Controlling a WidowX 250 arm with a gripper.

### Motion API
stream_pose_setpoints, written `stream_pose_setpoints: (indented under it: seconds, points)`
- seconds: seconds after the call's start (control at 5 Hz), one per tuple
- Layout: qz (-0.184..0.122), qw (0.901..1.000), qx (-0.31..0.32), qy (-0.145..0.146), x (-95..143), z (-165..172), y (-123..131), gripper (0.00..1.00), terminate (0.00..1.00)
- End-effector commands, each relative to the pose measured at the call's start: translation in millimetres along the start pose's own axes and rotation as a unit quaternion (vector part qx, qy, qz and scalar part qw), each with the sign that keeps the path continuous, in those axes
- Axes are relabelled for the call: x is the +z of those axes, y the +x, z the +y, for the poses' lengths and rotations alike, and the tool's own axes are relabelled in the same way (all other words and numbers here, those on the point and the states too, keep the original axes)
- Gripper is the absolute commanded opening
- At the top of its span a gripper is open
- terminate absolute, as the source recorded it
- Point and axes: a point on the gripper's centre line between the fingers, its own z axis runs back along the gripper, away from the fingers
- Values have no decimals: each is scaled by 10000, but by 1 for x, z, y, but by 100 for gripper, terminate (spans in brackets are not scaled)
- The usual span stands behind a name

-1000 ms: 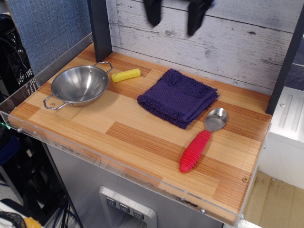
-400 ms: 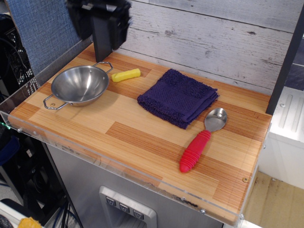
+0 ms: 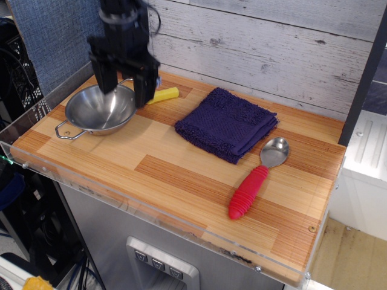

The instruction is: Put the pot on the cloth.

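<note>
The shiny steel pot (image 3: pixel 97 112) sits on the wooden board at the far left, one wire loop handle pointing to the front left. The folded dark purple-blue cloth (image 3: pixel 227 124) lies flat near the middle back, well to the right of the pot. My black gripper (image 3: pixel 123 86) hangs over the pot's back right rim with its two fingers spread apart and nothing between them. One finger (image 3: pixel 103 80) is over the bowl, the other (image 3: pixel 141 90) is by the rim's right side.
A yellow block (image 3: pixel 163 94) lies just right of the pot, close to my right finger. A metal spoon with a red ribbed handle (image 3: pixel 249 190) lies right of the cloth. A dark post and a plank wall stand at the back.
My gripper has swept from the upper right to the left and come down over the pot's back rim. The pot, cloth and spoon have not moved.
</note>
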Motion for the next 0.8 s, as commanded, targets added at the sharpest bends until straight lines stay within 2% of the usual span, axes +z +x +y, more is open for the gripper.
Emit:
stream_pose_setpoints:
  seconds: [0.0,0.4,0.6]
  points:
    - [-82,9999,-54,-66,-14,1,-12,100,0]
    - [272,9996,-120,-2,-38,4,-15,100,0]
    - [229,9997,-76,27,-41,-1,-12,0,0]
